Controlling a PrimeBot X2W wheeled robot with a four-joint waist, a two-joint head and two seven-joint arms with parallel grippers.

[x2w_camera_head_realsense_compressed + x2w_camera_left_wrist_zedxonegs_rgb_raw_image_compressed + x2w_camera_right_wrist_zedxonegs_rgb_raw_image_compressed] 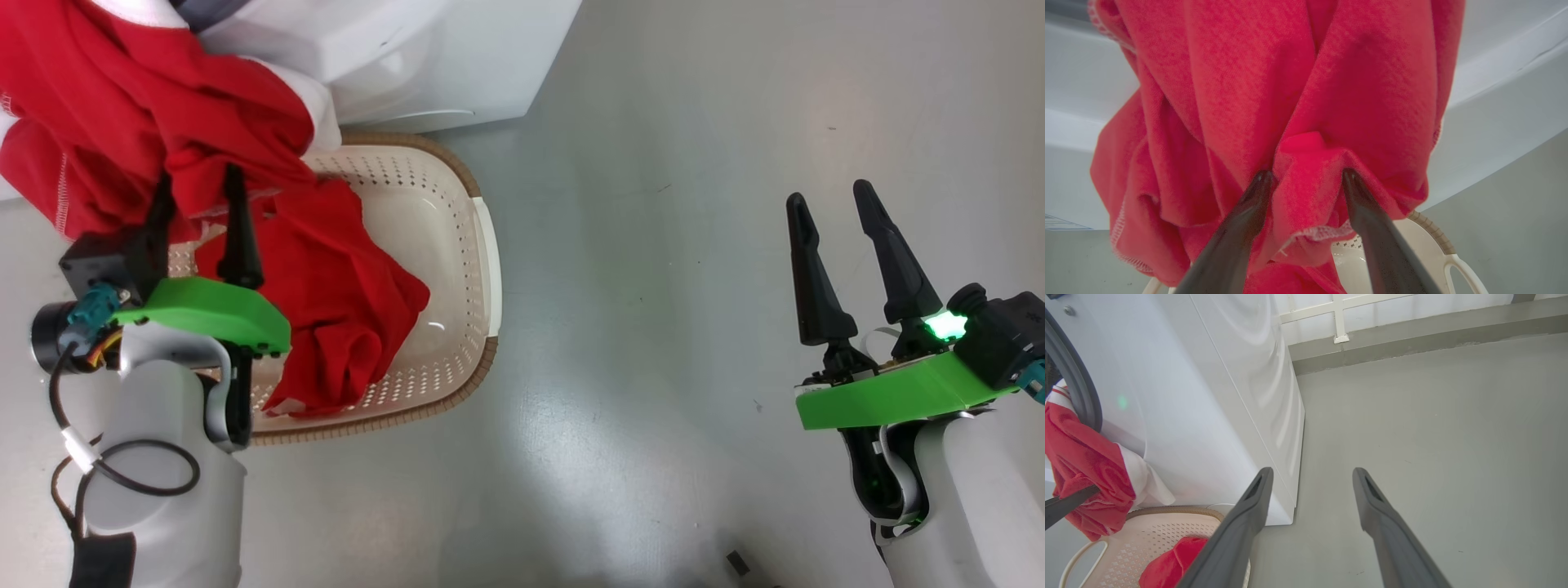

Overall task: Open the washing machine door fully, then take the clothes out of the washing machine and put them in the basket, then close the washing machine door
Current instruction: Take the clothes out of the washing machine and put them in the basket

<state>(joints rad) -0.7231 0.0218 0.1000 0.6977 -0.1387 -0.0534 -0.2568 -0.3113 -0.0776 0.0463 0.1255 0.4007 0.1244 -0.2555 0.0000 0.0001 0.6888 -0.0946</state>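
Step two is what's in hand here: clothes out, into the basket. Far left in the head view, the bright red fabric garment with white trim (122, 106) is seen hanging down out of the machine, its lower end still above the basket's edge. The left gripper (196, 186) is buried in it, fingers spread, with a fold sitting between them that doesn't look squeezed, going by the left wrist view.

Just right of that, the small cream perforated plastic basket with the brown woven-look rim (486, 245) is parked right at the foot of the big white boxy washing machine (441, 57). Far right, the right gripper (831, 194) is held spread and empty over the grey floor (694, 245), well apart from everything.

Next move, probably: fingers to be shut on that fold, then the garment dragged clear of the machine and lowered in.

One bonus from the right wrist view: the grey rubber ring (1084, 396) can be made out, with the garment draped over its lower edge.
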